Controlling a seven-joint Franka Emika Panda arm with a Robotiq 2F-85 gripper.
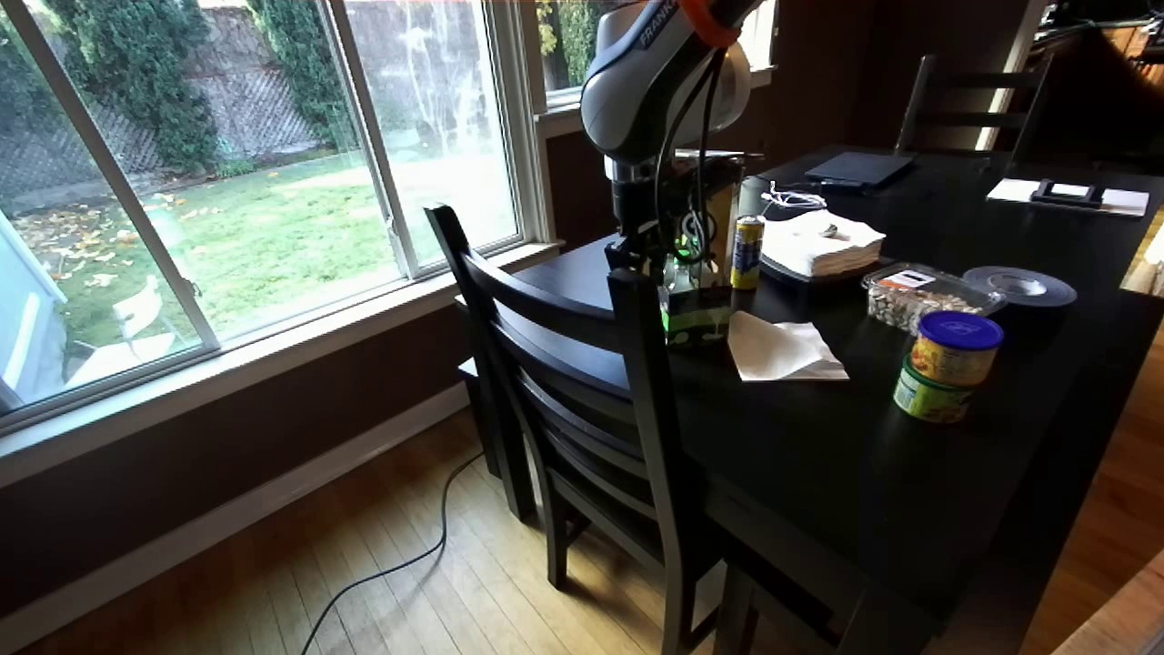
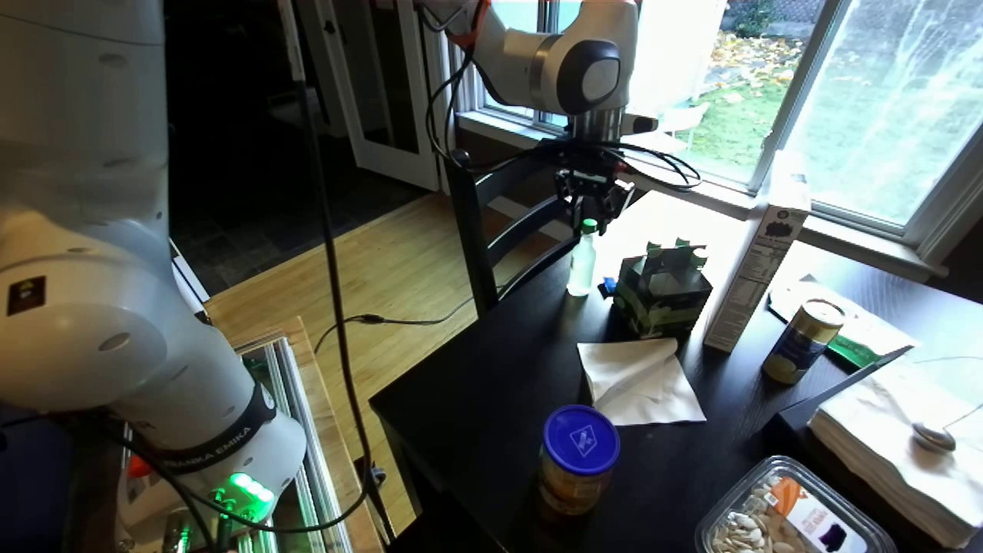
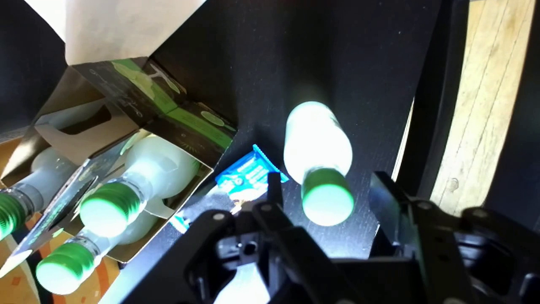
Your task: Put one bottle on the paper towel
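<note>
in an exterior view the camera is looking down past the chair (image 1: 650, 391) along the table (image 1: 818, 473), the window (image 1: 366, 123) on its left; in an exterior view it is looking from beside the arm (image 2: 92, 369), the window at upper right — both are sharing the paper towel (image 2: 637, 384). the wrist view is peering down close — past the gripper (image 3: 327, 185), at the bottle (image 3: 316, 143).

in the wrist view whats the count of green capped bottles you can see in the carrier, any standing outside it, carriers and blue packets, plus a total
Green-capped bottles visible in the carrier: 3
Lone green-capped bottle standing outside it: 1
Carrier: 1
Blue packet: 1
Total: 6
</note>
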